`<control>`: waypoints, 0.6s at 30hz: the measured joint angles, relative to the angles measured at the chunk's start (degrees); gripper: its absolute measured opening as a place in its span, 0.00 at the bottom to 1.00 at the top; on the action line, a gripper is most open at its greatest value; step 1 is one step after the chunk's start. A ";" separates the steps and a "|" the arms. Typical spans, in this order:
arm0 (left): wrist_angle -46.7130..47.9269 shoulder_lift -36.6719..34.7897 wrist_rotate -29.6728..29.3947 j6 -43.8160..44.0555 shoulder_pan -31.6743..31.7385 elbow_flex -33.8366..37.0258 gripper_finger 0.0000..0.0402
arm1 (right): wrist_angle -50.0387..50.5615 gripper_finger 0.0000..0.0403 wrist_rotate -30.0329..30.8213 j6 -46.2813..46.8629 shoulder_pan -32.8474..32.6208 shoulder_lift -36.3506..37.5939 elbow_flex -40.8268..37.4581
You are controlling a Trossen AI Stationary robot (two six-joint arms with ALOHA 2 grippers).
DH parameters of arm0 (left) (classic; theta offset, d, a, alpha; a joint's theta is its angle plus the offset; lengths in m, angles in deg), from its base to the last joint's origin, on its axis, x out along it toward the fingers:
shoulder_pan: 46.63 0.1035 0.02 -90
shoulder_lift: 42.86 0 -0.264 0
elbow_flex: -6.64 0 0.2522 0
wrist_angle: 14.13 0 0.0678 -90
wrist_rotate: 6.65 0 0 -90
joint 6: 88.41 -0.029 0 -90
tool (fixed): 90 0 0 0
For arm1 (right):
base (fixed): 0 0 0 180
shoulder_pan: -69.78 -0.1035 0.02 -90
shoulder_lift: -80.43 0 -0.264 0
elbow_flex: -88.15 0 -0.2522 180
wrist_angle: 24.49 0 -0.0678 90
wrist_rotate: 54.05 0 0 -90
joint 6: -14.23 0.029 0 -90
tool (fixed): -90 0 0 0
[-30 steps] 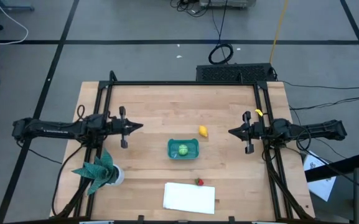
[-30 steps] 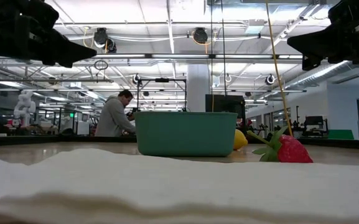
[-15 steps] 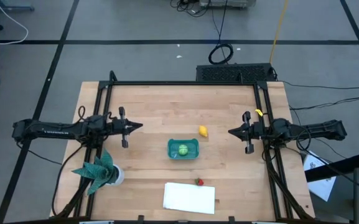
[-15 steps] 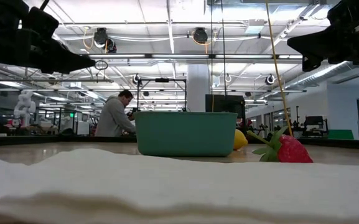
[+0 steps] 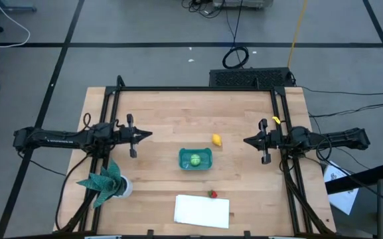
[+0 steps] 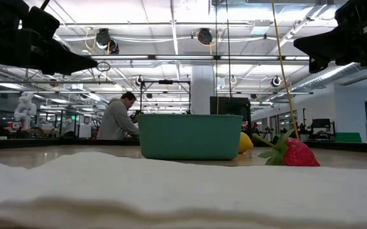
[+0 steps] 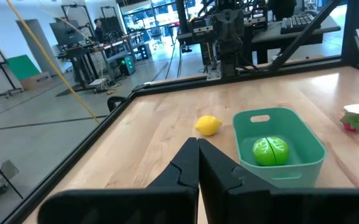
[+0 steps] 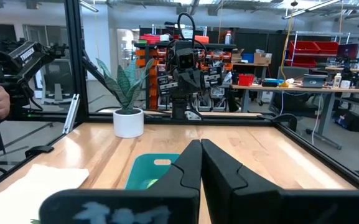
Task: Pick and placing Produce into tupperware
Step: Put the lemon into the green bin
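Green piece (image 5: 194,160) is seated inside the tub (image 5: 185,153), mid-desk (image 5: 164,119). Lemon (image 5: 216,139) is left on the desk just beside the tub's far right corner. Strawberry (image 5: 212,194) is found touching the white cloth's (image 5: 202,211) edge, near the tub. Left hand (image 5: 148,135) and right hand (image 5: 247,141) are held above the desk on either side, both pinched closed, nothing gripped.

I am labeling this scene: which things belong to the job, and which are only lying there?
Job: green piece inside the tupperware; lemon and red piece on the table.
Lying about: white cloth, potted plant.
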 joint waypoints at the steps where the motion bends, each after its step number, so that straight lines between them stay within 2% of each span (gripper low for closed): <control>1: 0.00 0.00 0.00 0.02 0.00 0.00 0.00 | 0.00 0.00 0.00 -0.21 -0.02 0.00 0.02; 5: 0.00 0.00 -0.02 0.12 0.00 0.00 0.00 | -0.52 0.00 0.10 -0.59 -0.01 -0.13 0.02; 9: 0.00 0.00 -0.04 0.11 0.00 0.00 0.00 | -4.36 0.00 4.21 -0.06 0.00 -0.90 0.02; 14: 0.00 0.00 -0.05 0.11 0.00 0.00 0.00 | -7.73 0.00 4.98 2.16 0.00 -4.12 0.02; 18: 0.00 0.00 -0.11 -0.07 0.00 0.00 0.00 | -10.55 0.00 9.31 3.85 0.06 -7.24 0.45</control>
